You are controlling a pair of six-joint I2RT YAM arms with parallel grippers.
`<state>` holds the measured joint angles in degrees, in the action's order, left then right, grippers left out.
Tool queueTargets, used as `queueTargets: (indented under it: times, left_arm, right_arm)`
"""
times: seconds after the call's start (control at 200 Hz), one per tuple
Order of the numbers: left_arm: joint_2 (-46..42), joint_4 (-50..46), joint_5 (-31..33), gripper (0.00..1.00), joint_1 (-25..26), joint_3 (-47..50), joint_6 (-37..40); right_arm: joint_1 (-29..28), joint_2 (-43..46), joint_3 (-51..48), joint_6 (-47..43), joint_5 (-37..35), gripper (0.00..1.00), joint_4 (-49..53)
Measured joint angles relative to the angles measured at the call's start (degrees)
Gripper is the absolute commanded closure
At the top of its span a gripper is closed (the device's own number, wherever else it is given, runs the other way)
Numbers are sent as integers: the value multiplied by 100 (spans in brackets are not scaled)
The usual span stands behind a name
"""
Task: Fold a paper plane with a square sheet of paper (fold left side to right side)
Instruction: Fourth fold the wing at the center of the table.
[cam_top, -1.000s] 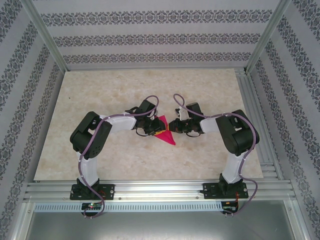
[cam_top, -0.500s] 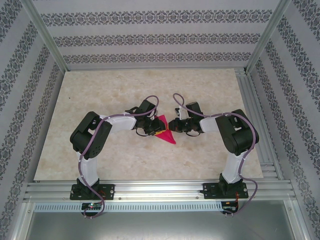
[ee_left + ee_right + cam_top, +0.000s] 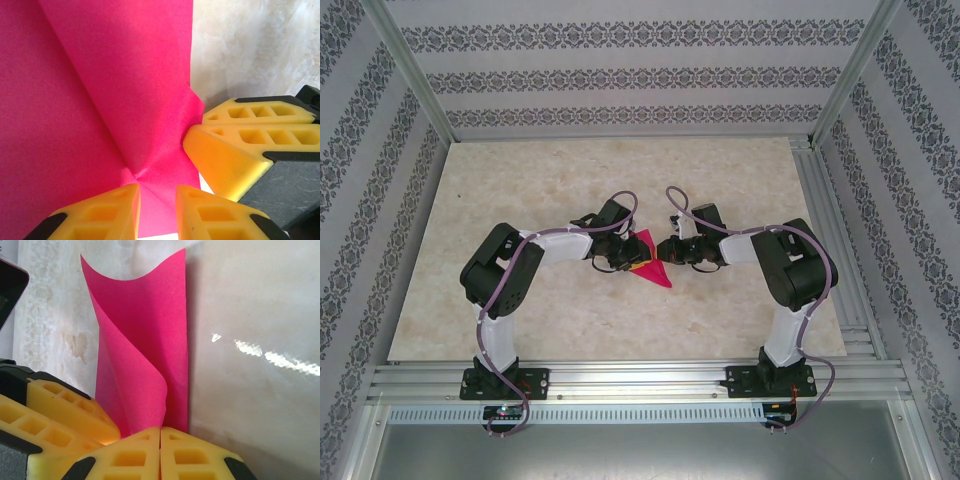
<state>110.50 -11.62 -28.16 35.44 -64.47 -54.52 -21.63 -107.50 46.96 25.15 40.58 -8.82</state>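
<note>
Top external view: the sheet of paper [image 3: 655, 270], a magenta wedge with one flap curled upward, lies mid-bench between the two arms. At its 9 o'clock the left end effector [image 3: 156, 200] has its fingers apart, straddling the point where the creases meet. At its 3 o'clock the right end effector [image 3: 160, 432] is closed together at the paper's edge; whether it pinches paper I cannot tell. The risk, as I judge it, is that the curled flap springs back or lands askew, because the bench [image 3: 550, 180] is glossy and the paper may slide. Patterned wallpaper [image 3: 640, 75] and aluminium rails [image 3: 640, 378] enclose the cell.
</note>
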Motion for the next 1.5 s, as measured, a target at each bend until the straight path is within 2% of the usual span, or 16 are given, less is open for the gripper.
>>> queueTargets:
  times: [0.37,0.639,0.979,1.504]
  left_arm:
    - [-212,-87,-2,67,0,-4,9]
    - [-774,-138,140,71,-7,9,-44]
    - [-774,369,605,71,-7,721,-883]
    - [-398,560,909,72,-2,684,-1027]
  right_arm:
    - [-2,9,11,-129,-2,92,111]
    - [-2,9,11,-129,-2,93,111]
    - [-2,9,11,-127,-7,93,111]
    - [-48,11,20,-127,-24,92,129]
